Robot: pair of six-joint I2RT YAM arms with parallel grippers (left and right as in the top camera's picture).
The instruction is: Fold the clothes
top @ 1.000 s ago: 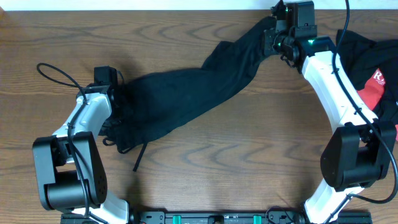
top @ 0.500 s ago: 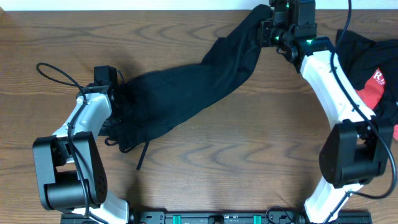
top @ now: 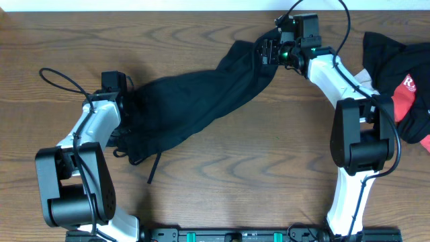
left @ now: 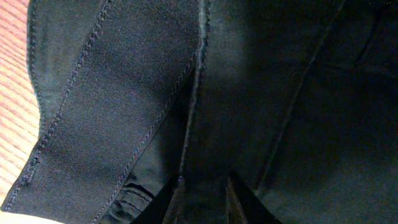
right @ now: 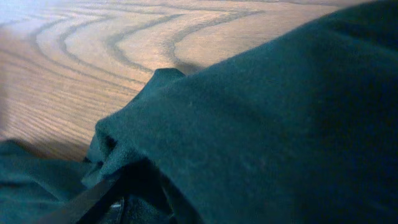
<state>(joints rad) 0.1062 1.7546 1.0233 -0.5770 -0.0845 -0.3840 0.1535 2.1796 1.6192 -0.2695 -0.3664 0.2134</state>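
The clothes [top: 195,101], a long black garment, lie in a diagonal band from the lower left to the upper right of the table. A thin cord [top: 153,168] trails from their left end. My left gripper [top: 124,111] is part open at that left end. In the left wrist view its two fingertips [left: 180,200] stand a little apart over the stitched black fabric [left: 124,93]. My right gripper [top: 269,50] sits at the garment's far right end with its jaws open. In the right wrist view one finger [right: 93,200] shows low at the left, and the cloth [right: 261,124] is heaped over the other one.
A black-and-red garment with white lettering [top: 403,74] lies bunched at the table's right edge, behind the right arm. Bare wood [top: 255,168] runs in front of the clothes, and the table's far edge [top: 168,12] is close behind the right gripper.
The right gripper has swung left, away from the far edge, and opened. The garment's far end has sunk and bunched leftwards. The left arm and its gripper are unchanged.
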